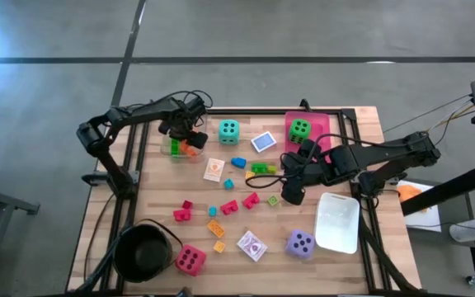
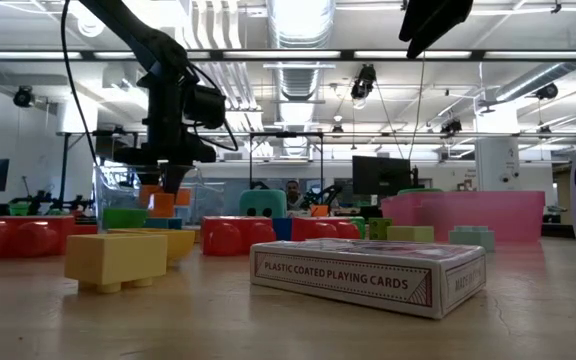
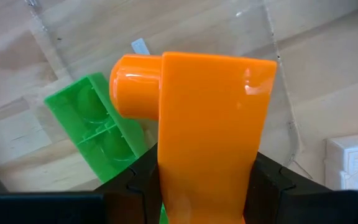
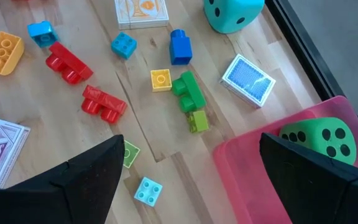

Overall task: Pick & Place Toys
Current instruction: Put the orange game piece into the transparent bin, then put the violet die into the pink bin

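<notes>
My left gripper points down into a clear tray at the table's far left, shut on an orange block. A green block lies on the tray floor beside it. My right gripper hangs open above the table's middle right, over small loose blocks, touching nothing. A teal die stands on the table beyond them. A green die sits in the pink tray. A purple die and a pink-red die stand near the front edge. My left gripper pinches the orange block by two opposite flat sides between its two fingers. The fingers come from above, pointing down. The block's round stud points sideways. The block hangs inside the clear tray's walls; whether it touches the tray floor I cannot tell.
A round black pot stands at the near left corner and a white tray at the near right. Card packs and several small coloured blocks lie scattered across the table's middle.
</notes>
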Action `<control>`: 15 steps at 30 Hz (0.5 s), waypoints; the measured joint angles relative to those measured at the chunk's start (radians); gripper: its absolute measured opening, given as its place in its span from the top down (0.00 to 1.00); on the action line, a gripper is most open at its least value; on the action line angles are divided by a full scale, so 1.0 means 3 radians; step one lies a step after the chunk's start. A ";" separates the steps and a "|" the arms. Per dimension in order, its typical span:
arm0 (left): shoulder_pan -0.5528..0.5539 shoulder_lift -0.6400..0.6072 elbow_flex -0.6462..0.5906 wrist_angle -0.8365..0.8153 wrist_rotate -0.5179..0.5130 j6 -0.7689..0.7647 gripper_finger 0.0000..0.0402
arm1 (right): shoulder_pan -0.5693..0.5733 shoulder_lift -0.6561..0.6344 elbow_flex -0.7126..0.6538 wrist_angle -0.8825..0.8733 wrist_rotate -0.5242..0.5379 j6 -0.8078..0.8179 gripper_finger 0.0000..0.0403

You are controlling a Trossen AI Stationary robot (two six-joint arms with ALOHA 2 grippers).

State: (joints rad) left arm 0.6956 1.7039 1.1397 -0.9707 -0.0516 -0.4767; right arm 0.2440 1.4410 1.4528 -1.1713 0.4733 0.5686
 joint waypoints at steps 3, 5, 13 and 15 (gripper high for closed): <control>-0.0001 0.0000 0.0000 -0.0005 0.0001 -0.0011 0.58 | 0.0000 0.0000 0.0000 0.0000 0.0000 0.0000 0.09; -0.0001 0.0000 0.0000 -0.0005 0.0001 -0.0011 0.50 | 0.0000 0.0000 0.0000 0.0000 0.0000 -0.0001 0.09; -0.0001 0.0000 0.0000 -0.0012 0.0001 -0.0007 0.31 | 0.0000 0.0000 0.0000 -0.0001 -0.0001 -0.0021 0.09; -0.0001 0.0000 -0.0001 -0.0032 0.0001 -0.0007 0.28 | 0.0000 0.0000 0.0000 0.0000 -0.0001 -0.0020 0.09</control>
State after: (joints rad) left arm 0.6952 1.7039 1.1395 -0.9804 -0.0513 -0.4789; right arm 0.2440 1.4410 1.4528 -1.1713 0.4728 0.5625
